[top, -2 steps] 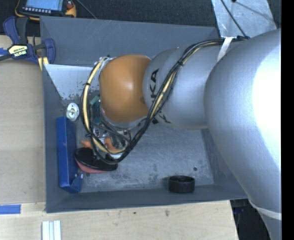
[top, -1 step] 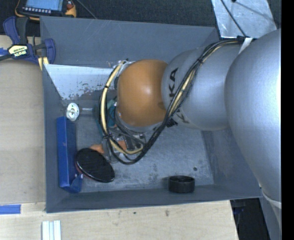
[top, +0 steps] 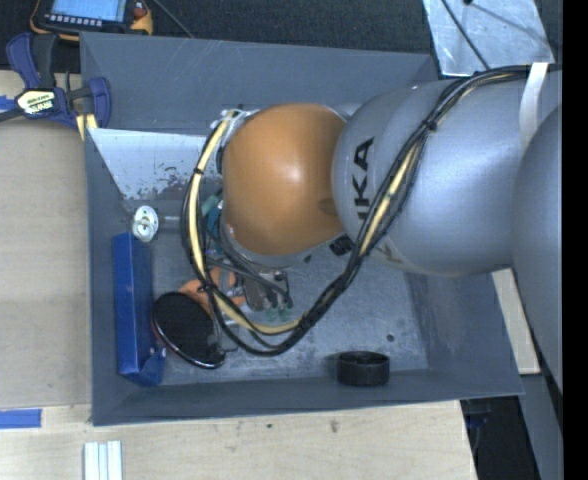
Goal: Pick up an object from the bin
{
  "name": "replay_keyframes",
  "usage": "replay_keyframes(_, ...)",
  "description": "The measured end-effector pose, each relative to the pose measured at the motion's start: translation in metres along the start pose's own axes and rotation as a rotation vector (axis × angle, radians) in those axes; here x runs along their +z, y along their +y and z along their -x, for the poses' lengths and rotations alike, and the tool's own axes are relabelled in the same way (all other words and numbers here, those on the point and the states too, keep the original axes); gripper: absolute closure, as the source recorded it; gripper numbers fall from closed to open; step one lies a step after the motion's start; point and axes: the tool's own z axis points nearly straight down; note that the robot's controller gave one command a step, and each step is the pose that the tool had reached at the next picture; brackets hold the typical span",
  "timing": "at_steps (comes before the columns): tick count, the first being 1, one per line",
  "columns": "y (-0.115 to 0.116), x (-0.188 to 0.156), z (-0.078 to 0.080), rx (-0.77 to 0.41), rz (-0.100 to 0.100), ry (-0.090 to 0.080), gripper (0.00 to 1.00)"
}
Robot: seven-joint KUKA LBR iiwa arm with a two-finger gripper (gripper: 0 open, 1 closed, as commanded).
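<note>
My gripper (top: 264,290) reaches down into the lower left middle of the bin, mostly hidden under the arm's orange dome. Just left of it lies a black round disc (top: 184,330), flat on the floor. A small orange thing (top: 195,290) peeks out between the disc and the gripper, partly covered by cables. It is unclear whether the gripper touches either of them.
A long blue bar (top: 132,303) lies along the bin's left wall. A small silvery round piece (top: 145,224) sits above its upper end. A black ring-shaped cap (top: 362,368) rests near the front wall, right of the gripper. The arm and its cables cover the bin's middle.
</note>
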Motion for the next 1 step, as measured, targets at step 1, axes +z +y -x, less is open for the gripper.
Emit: replay_keyframes(1,-0.001,0.0005,-0.0002,0.002,-0.001,0.001,0.0)
